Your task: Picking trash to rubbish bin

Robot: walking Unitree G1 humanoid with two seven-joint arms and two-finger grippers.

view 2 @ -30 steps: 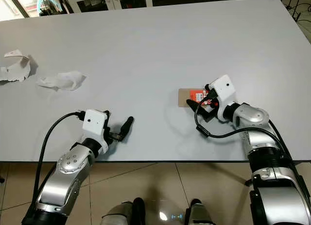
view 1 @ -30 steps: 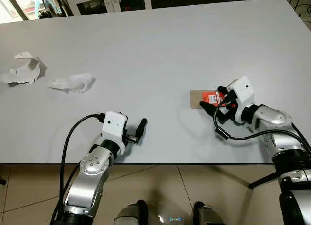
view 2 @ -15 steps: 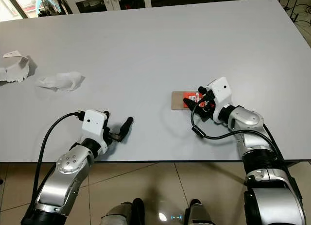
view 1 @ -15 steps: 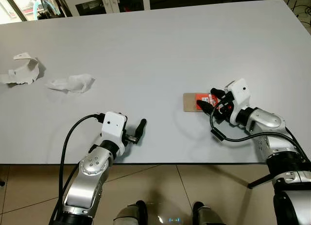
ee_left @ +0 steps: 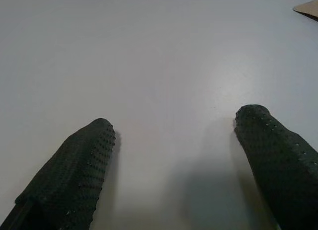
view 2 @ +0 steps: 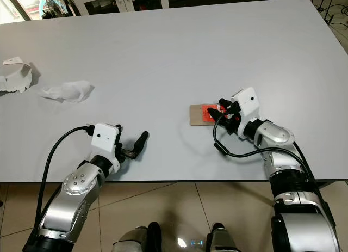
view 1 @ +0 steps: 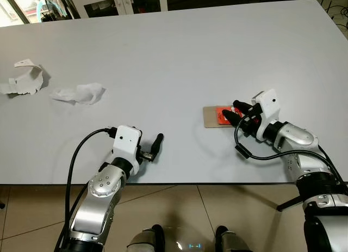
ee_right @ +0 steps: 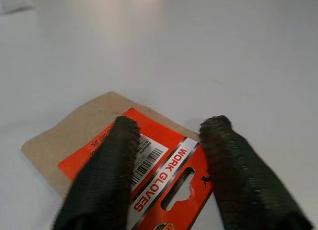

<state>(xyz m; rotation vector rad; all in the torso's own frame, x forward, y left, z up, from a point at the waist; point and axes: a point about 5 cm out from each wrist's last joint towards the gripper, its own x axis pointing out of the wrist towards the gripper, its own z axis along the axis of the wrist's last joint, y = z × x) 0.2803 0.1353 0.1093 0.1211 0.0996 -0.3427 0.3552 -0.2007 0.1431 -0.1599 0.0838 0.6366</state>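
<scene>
A brown cardboard tag with an orange "WORK GLOVES" label [view 1: 213, 116] lies flat on the white table [view 1: 179, 50], right of centre. My right gripper [view 1: 230, 109] is open, its two black fingers apart and resting on the label's right end [ee_right: 149, 155]. A crumpled white tissue [view 1: 79, 92] and a torn white paper piece [view 1: 24, 80] lie at the far left. My left gripper [view 1: 155, 146] is open over bare table near the front edge, nothing between its fingers [ee_left: 74, 170].
The table's front edge [view 1: 179, 182] runs just under both arms, with tiled floor below. Dark cabinets stand beyond the far edge. A corner of the cardboard tag [ee_left: 308, 6] appears in the left wrist view.
My right gripper has moved left over the tag, and the tag has slid a little left on the table. The left arm has stayed where it was.
</scene>
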